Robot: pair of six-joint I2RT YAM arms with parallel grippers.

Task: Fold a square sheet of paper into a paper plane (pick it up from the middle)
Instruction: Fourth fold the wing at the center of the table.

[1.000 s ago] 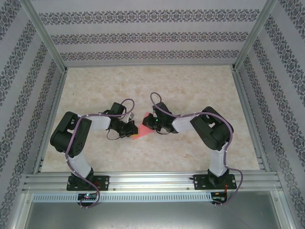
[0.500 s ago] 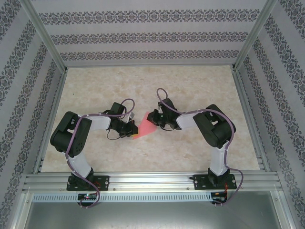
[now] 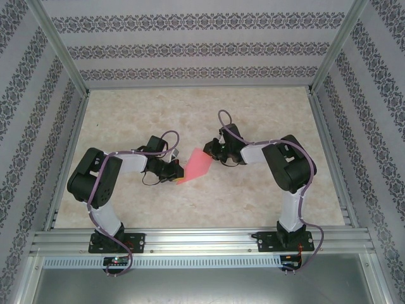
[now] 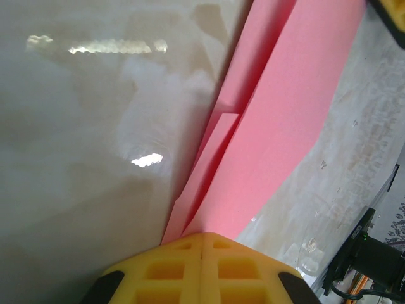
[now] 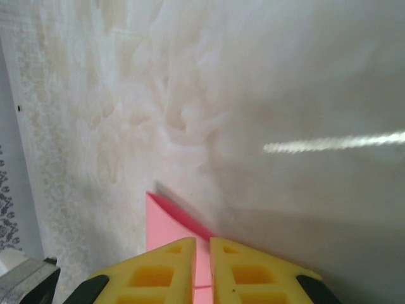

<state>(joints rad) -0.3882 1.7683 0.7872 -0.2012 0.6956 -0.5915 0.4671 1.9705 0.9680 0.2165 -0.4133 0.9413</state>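
**Only my left gripper pinches the pink paper**

My left gripper (image 4: pixel 201 237) is closed. Its yellow fingers (image 4: pixel 158 273) press together with no gap, clamped on one end of the pink paper (image 4: pixel 285 126). From that pinch the paper runs away from my wrist camera as a long strip, with a second layer folded along its left side and a sharp crease between the layers.

My right gripper (image 5: pixel 202 244) has its fingers drawn almost together, leaving only a thin slit. The opposite corner of the paper shows through that slit, and a small pointed tip pokes out past the fingertips.

From above, the paper stretches between my two grippers, slanting from near-left to far-right over the middle of the pale marbled table (image 3: pixel 253 202). I cannot tell whether its middle touches the surface.
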